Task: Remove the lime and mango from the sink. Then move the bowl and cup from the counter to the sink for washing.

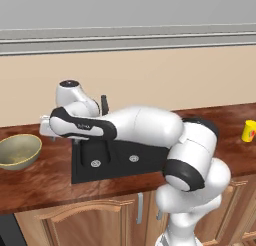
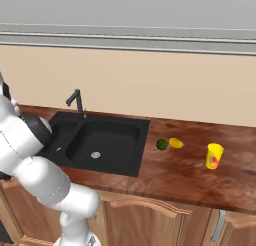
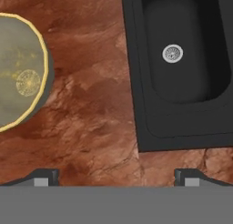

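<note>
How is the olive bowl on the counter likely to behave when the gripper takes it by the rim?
The bowl looks rigid, so it should probably keep its shape. It is wide and stands upright on the counter, so a push would more likely slide it than tip it. Held by one side of its thin rim, it may tilt.

Black sink (image 2: 131, 162) with silver drains; reddish-brown wood-grain bench (image 2: 190, 175); olive-tan bowl (image 1: 19, 151), speckled inside; dark green lime (image 2: 161, 144); yellow-orange mango (image 2: 176, 143); yellow cup (image 2: 214, 156), red mark.

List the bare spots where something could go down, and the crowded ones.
Free: both basins of the sink; the counter strip between the bowl and the sink. Crowded: right of the sink, where the lime, mango and cup sit.
</note>
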Motion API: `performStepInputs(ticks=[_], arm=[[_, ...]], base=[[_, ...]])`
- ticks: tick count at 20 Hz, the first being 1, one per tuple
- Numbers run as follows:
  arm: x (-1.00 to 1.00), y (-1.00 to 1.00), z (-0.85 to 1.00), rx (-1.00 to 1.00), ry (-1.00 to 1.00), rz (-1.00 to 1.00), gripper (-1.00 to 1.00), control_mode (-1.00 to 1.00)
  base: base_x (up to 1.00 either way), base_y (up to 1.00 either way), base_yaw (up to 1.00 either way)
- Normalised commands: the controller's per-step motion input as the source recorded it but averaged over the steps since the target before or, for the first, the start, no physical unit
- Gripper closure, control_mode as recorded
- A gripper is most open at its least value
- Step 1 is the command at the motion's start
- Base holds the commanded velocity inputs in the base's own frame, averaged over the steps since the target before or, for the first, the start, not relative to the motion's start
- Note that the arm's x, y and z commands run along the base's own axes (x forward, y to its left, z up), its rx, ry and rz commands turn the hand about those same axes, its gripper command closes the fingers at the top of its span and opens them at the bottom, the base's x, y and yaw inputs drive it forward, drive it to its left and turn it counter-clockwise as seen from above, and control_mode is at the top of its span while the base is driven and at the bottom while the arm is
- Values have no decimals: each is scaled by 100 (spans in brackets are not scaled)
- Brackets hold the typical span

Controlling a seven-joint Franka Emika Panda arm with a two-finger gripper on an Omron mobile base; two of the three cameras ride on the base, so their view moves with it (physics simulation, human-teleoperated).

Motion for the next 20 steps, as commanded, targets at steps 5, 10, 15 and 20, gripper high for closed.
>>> performStepInputs(ticks=[5,10,15,20], arm=[[8,28,-6,0,0,3,-100,-100],[11,26,-9,0,1,0,-100,-100],[11,22,-10,0,4,0,-100,-100],[10,19,-10,0,7,0,-100,-100]], base=[[0,0,0],[0,0,0],[0,0,0],[0,0,0]])
